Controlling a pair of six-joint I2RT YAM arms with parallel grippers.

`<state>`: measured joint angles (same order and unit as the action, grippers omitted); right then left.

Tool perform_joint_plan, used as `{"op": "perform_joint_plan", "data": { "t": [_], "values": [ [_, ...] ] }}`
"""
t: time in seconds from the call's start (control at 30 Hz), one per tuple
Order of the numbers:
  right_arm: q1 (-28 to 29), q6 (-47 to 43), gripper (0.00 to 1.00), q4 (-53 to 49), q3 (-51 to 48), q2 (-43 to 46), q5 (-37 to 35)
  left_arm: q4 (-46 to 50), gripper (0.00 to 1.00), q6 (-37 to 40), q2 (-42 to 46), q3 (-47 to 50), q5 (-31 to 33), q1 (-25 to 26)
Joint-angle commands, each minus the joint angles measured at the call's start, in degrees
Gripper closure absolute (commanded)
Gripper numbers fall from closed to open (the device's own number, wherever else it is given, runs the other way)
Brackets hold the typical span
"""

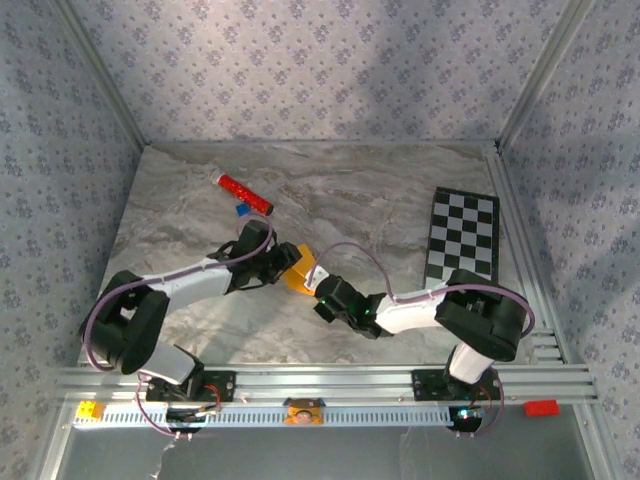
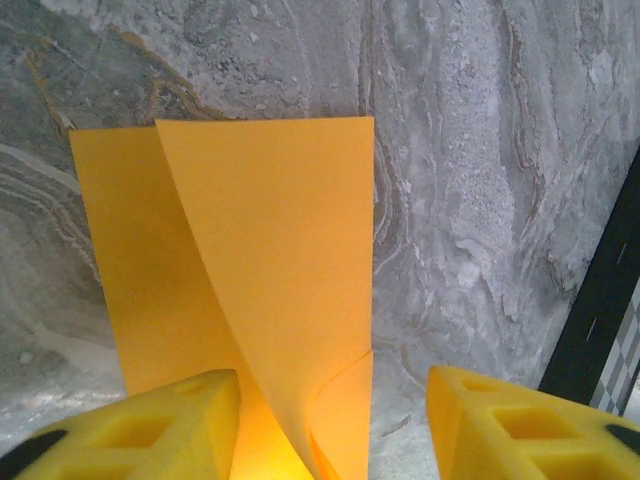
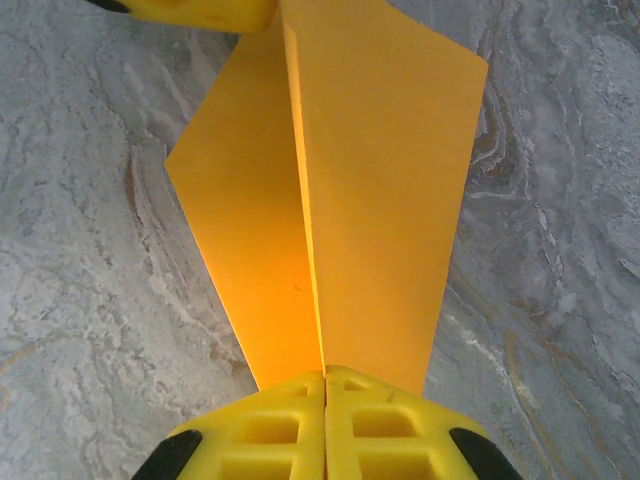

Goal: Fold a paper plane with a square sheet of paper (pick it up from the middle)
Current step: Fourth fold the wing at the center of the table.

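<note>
The square sheet of paper (image 1: 299, 271) is orange-yellow and folded along a centre crease, held just above the marble table between the two arms. My right gripper (image 3: 325, 378) is shut on the crease of the paper (image 3: 385, 170), whose two flaps spread away from its fingers. My left gripper (image 2: 335, 405) stands open at the other end. The curled paper (image 2: 270, 250) rises between its yellow fingers (image 2: 165, 425), close to the left one and apart from the right one. In the top view the left gripper (image 1: 284, 262) and right gripper (image 1: 322, 291) face each other mid-table.
A red cylinder (image 1: 245, 193) and a small blue piece (image 1: 241, 210) lie at the back left. A black-and-white checkered board (image 1: 463, 236) lies at the right. A red block (image 1: 541, 407) and a yellow brick (image 1: 88, 410) sit on the front rail.
</note>
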<state>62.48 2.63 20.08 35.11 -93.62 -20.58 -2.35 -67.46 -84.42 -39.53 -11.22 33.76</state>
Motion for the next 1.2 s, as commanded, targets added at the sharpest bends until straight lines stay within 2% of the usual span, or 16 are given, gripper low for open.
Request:
{"op": "perform_joint_plan", "data": {
  "t": [0.0, 0.13, 0.47, 0.67, 1.07, 1.17],
  "values": [
    [-0.52, 1.42, 0.92, 1.53, -0.96, 1.64, 0.09, 0.86, 0.54, 0.39, -1.34, -2.17, -1.39, -0.45],
    [-0.72, 1.59, 0.91, 1.63, -1.19, 2.12, 0.1, 1.03, 0.65, 0.75, -1.9, -3.03, -2.13, -0.52],
    [-1.2, 1.58, 0.86, 1.42, -1.92, 3.38, -0.25, 3.3, 0.85, 1.28, -2.08, -4.37, -2.56, -0.68],
    [-1.33, 1.85, 0.79, 0.72, -1.99, 2.67, -1.57, 4.62, 0.88, 1.63, -2.19, -5.85, -4.14, -0.67],
    [-1.32, 1.34, 0.77, -0.38, -1.05, 1.91, -2.86, 5.2, 0.9, 1.83, -1.66, -6.14, -4.03, -0.73],
    [-1.36, 0.71, 0.75, -0.39, -1.21, 2.04, -2.89, 5.25, 0.93, 1.98, -1.46, -6.16, -4.0, -0.79]
  ]
}}
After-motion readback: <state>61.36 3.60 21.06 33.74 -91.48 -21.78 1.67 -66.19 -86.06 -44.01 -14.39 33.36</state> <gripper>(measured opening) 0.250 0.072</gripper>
